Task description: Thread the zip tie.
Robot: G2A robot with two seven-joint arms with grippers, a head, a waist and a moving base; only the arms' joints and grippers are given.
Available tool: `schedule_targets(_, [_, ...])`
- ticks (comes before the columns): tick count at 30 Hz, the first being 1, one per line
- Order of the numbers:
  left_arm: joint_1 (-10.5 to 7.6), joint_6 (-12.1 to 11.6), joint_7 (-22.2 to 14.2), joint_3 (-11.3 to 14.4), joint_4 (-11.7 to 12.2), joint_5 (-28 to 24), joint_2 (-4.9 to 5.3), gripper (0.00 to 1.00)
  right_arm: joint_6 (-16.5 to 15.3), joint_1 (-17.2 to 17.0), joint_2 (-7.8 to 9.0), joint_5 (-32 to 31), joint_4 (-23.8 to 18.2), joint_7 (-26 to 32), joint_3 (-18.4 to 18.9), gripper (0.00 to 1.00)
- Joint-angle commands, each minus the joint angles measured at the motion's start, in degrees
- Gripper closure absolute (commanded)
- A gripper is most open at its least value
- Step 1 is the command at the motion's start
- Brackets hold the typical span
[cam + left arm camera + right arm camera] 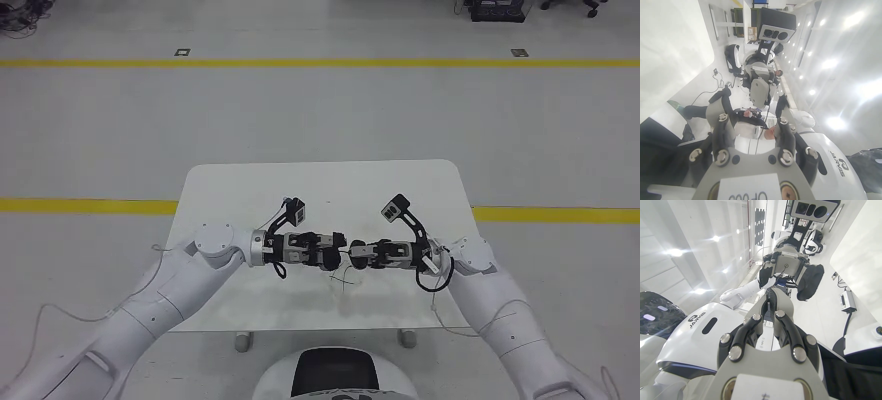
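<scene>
From above, the two arms come in from either side and meet over the middle of the white table (420, 185). The left gripper (335, 252) and the right gripper (357, 252) point straight at one another, tip to tip and nearly touching, well above the tabletop. Each forearm lies roughly level, with the elbows spread out to left and right. On the floor beyond the table, a yellow line (90, 206) runs across on both sides of it.

From the left wrist, the left gripper (752, 98) stands wide apart, with its two black-tipped fingers (723, 102) splayed and only a thin dark strand between them. Through that gap you look head-on at the right gripper (760, 102), which sits just beyond with its grey fingers pressed together.

From the right wrist, the right gripper (772, 292) is clamped tight, its ribbed pads (772, 306) flat against each other. It pinches the zip tie (778, 277), a thin dark strand that leaves the fingertips and curves away toward the other arm. The strand's far end lies in front of the palm plate of the left gripper (785, 283), between that gripper's spread, black-padded fingers (811, 283). I cannot tell whether the end touches the plate or stops just short of it. Those padded fingers stand clear of the strand on both sides. The tie is held in the air above the middle of the table, in the small gap where the two tools face each other.
</scene>
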Motion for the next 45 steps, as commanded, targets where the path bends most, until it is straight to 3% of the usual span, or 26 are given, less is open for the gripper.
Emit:
schedule_targets(1, [0.06,0.1,-0.1,-0.1,0.0,0.0,-0.07,0.53,0.0,0.1,0.04,-0.1,0.0,0.0,-0.2,1.00])
schedule_targets(7, [0.26,0.1,-0.1,-0.4,0.1,0.2,-0.24,0.58,0.0,0.3,0.19,-0.2,0.5,0.0,-0.4,1.00])
schedule_targets(22, [0.69,0.2,-0.9,-1.3,0.1,0.6,-0.57,0.81,0.0,2.5,0.17,-1.6,4.8,-0.2,-2.5,1.00])
schedule_targets(45, [0.92,1.4,-1.1,-1.7,0.0,2.2,-1.19,0.91,0.0,4.1,0.00,-0.5,7.3,-1.0,-4.2,1.00])
